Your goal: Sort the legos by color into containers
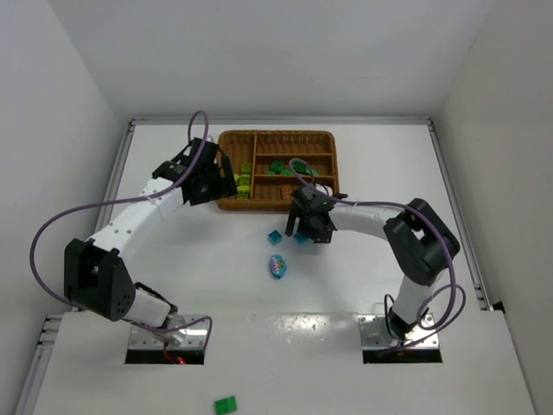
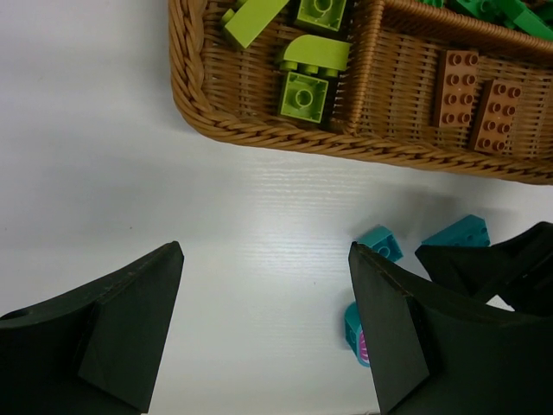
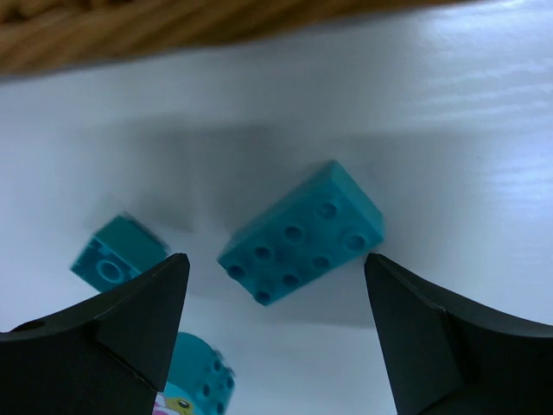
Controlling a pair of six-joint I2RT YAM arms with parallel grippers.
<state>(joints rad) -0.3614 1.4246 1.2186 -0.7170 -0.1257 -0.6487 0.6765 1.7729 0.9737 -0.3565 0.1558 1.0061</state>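
As the teal brick (image 3: 302, 232) lies on the table (image 3: 467, 104) beside the wicker tray (image 3: 130, 26), right gripper (image 3: 276, 259) straddles it, jaws released, long axis skewed; left gripper (image 2: 266, 251) jaws released, farther.

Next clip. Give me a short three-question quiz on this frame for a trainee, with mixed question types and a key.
1. True or false: the right tool is clamped on the teal two-by-four brick.
2. In the wicker tray, which colour are the two bricks in the section beside the lime bricks? A orange-brown; B teal; C dark green.
3. How many teal pieces lie on the table outside the tray?
Key: 1 false: its jaws are open and the brick lies loose between them. 2 A. 3 three: the two-by-four, a small brick and a printed piece.
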